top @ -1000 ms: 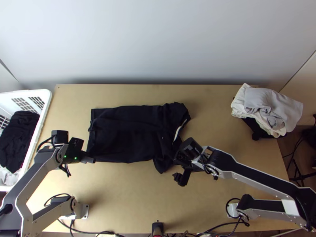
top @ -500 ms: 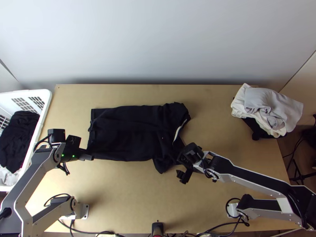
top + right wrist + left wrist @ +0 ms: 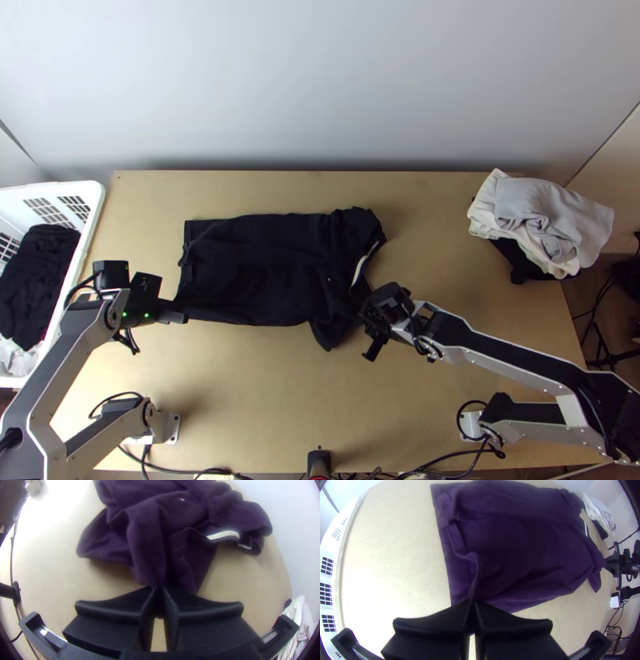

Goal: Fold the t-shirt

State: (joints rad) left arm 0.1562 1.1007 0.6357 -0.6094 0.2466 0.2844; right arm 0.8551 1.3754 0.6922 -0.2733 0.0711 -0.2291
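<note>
Where the left wrist view looks, the dark, soft cloth t-shirt (image 3: 520,556) runs from my wide-fingered black left gripper (image 3: 471,603) across the light wooden table (image 3: 393,563) toward my other hand. Fingers closed, cloth pinched at the tips, a raised fold starting right at the grip.

Right wrist view: my wide-fingered black right gripper (image 3: 160,589) is also closed, on a gathered tongue of the same shirt. A dark pointed flap (image 3: 101,543) sticks out on one side of the grip, probably a sleeve; a narrow white band (image 3: 223,534) shows on the other.

Top view: shirt lies spread between my two grips, wrinkled, long axis side to side, about parallel to the table's far edge. Left has the near left corner, right has the near right end. Most of the cloth lies beyond both, away from me. Neither arm is nearer; each owns one end.

My read: setup for a lengthwise fold, roughly mid-job. Next move should go across the long axis: lift both ends together, carry the near edge out to the far one. Risk is the right-hand bunch; uneven lift would skew the fold, and the flap could tuck under.
</note>
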